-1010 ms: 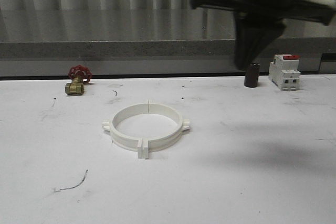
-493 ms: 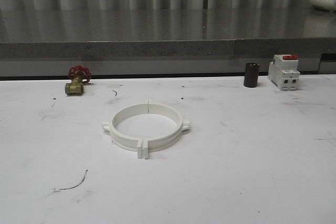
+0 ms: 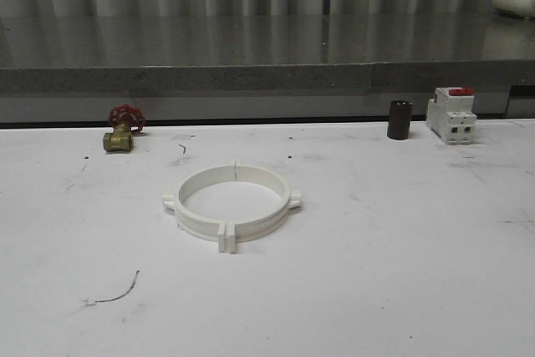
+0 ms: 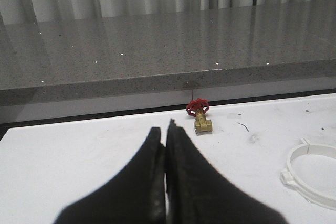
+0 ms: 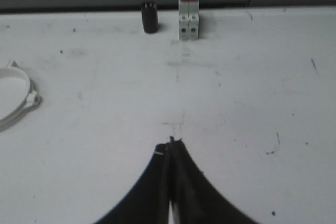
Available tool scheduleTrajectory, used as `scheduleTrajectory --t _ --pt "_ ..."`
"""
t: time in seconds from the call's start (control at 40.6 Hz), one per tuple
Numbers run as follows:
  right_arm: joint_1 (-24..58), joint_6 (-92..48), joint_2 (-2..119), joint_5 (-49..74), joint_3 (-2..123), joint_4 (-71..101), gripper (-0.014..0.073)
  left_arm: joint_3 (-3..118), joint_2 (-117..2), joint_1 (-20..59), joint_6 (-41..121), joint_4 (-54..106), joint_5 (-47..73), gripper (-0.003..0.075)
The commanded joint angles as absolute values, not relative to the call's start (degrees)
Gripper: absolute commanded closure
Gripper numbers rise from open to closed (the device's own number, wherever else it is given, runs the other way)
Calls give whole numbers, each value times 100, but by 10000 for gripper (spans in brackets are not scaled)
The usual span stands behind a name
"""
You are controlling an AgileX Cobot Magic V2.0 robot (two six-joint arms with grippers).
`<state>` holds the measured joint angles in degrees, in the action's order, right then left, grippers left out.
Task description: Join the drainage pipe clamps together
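Drainage pipe clamps (image 3: 231,206), sitting joined as a ring mid-table, are looking light, stiff and slick, best pinched by a flanged end, while left gripper (image 4: 166,129) and right gripper (image 5: 171,142) are pressed closed, empty.

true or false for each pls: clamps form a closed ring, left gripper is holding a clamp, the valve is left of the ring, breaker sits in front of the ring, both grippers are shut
1. The drainage pipe clamps lie together as a ring on the table. True.
2. The left gripper holds a clamp. False: it is shut on nothing, apart from the ring.
3. The red-handled valve sits to the left of the ring, farther back. True.
4. The breaker sits in front of the ring. False: it stands at the back right, beside the dark cylinder.
5. The right gripper is shut too. True.
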<state>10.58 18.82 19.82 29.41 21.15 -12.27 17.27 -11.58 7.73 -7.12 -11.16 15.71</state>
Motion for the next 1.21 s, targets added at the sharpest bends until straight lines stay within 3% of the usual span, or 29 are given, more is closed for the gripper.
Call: scheduleTrajectory --t 0.0,1.182 --pt "1029 1829 1518 2096 2035 -1546 706 1883 -1205 764 -711 -1115 1131 741" --pt "1029 1829 1244 1718 1882 -1697 706 1860 -1192 764 -711 -1115 1100 741"
